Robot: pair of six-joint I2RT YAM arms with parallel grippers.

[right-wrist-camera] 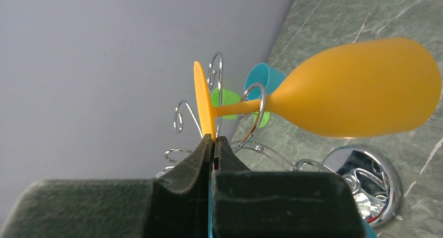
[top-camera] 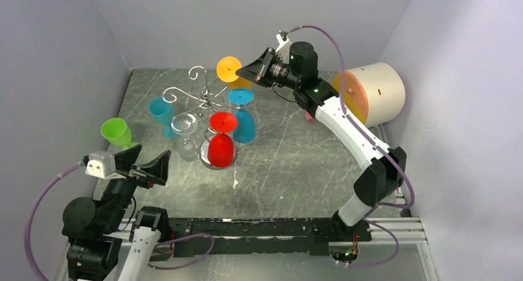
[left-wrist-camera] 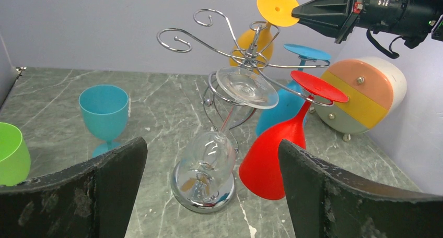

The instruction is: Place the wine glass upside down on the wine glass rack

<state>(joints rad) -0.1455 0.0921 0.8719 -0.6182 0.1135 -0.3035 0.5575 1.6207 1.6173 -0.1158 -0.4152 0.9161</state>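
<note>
While right fingers (right-wrist-camera: 205, 146) pinch orange glass (right-wrist-camera: 360, 94) foot; stem inside rack (right-wrist-camera: 376, 170) loop

The table (top-camera: 296, 151) is a grey-green, marble-patterned slab with pale scuffs. The wine glass rack (left-wrist-camera: 203, 196) stands on its round shiny base left of centre. A teal glass (left-wrist-camera: 104, 112) stands upright to the rack's left, a green glass (top-camera: 116, 132) further left and nearer, and a cream-and-orange drum (top-camera: 376, 90) sits in the far right corner.
</note>
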